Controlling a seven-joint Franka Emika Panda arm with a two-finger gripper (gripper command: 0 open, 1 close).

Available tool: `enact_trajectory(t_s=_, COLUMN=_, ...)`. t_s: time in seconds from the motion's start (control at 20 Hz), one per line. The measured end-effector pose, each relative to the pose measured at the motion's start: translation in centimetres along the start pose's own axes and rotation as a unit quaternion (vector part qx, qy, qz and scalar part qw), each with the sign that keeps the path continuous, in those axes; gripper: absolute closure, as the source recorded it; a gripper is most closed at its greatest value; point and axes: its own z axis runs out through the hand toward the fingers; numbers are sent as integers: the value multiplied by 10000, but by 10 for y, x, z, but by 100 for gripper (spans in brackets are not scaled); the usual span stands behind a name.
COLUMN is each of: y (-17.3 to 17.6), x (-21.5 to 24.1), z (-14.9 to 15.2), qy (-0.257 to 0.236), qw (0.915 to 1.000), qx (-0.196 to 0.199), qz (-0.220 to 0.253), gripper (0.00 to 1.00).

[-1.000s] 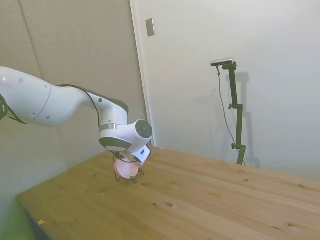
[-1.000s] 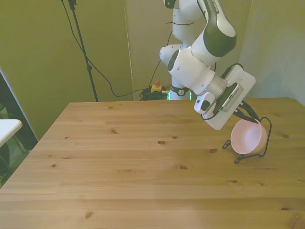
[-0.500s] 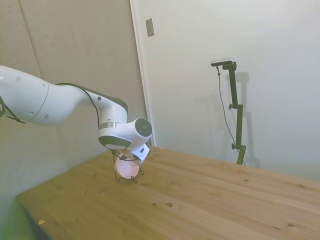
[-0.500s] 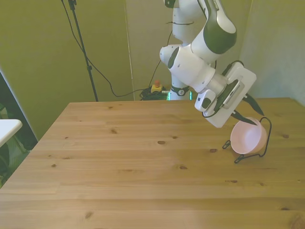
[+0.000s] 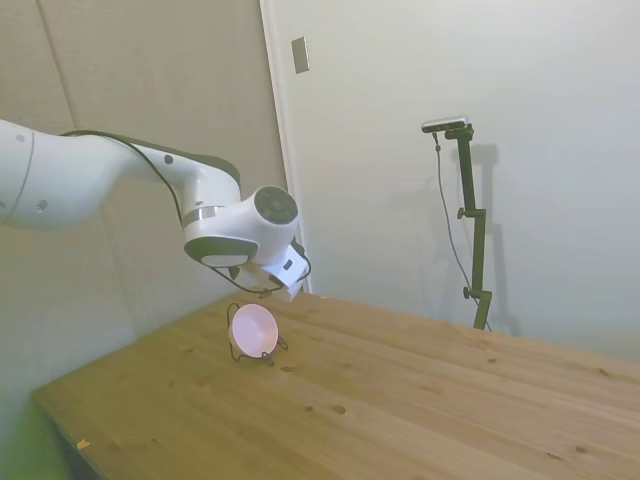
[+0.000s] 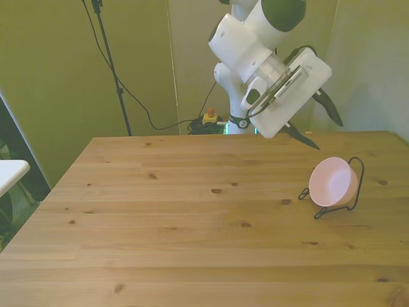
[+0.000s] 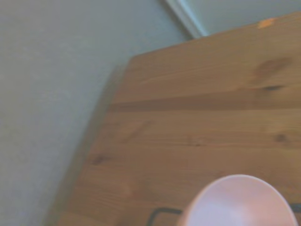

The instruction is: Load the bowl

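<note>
Bowl [image 6: 331, 182]: smooth pale pink plastic, round, shallow, tipped on edge in a thin black wire stand [image 6: 353, 185] near the front view's right side of the knotty wooden surface [image 6: 192, 224]. Gripper [image 6: 323, 123] above it, clear, dark tapered fingers [image 6: 332, 109] spread wide, empty.

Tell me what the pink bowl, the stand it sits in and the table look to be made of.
The bowl: probably plastic, with a smooth, even pale pink surface. The stand: thin black wire, likely metal, bent into a loop. The table: wood planks with visible grain and knots, matte finish.
</note>
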Motion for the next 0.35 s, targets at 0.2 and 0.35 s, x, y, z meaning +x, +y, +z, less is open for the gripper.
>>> enact_trajectory(t_s=0.2, y=11, x=-12, z=-17, qy=533, qw=9946, qx=-807, qz=381, gripper=0)
enact_trajectory(t_s=0.35, y=23, x=-15, z=-25, qy=1002, qw=9837, qx=-1359, qz=620, gripper=0)
